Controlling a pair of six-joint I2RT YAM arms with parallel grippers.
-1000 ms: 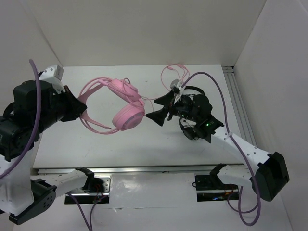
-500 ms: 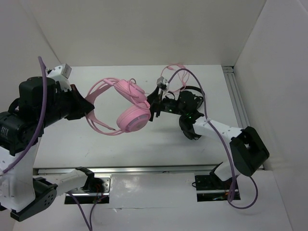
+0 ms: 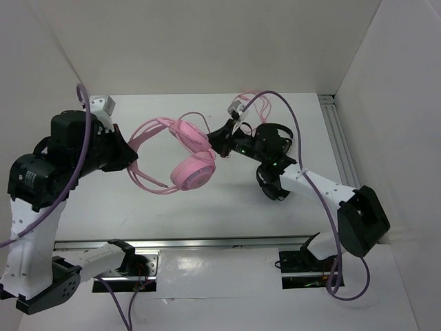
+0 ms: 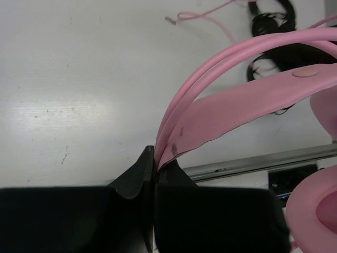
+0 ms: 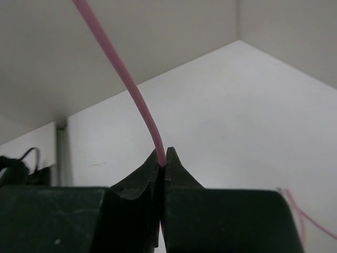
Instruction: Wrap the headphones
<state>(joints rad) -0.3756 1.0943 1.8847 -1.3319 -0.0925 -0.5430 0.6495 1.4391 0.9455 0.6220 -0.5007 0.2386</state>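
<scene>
We found the headphones (image 3: 187,153) held up off the table (image 3: 207,200), over its middle and a little toward the left edge, strung between the two claws. The left claw (image 4: 154,167) was closed on the headband (image 4: 237,100). In the left wrist view its two dark fingers met on the pink wires and the flat inner strap right where they converge, and from that pinch the band swept up and away to the right. So the headset lay on the right side of this claw. The band's arch was nearest the claw and the two round earcups (image 3: 193,171) were farthest from it, on the side toward the other arm. In the top view one earcup sat above the other.

The right claw (image 5: 162,162) was shut on the thin pink cord (image 5: 134,92), not on the headset body. Its fingertips pressed together with the cord trapped between them, and in the right wrist view the cord rose from the pinch and bent up to the left. In the top view this claw sat just beside the upper earcup, on its right; we could not tell whether they touched. More cord looped near the far edge of the table. A set of black headphones (image 3: 274,134) lay under the right arm, toward the right edge.
</scene>
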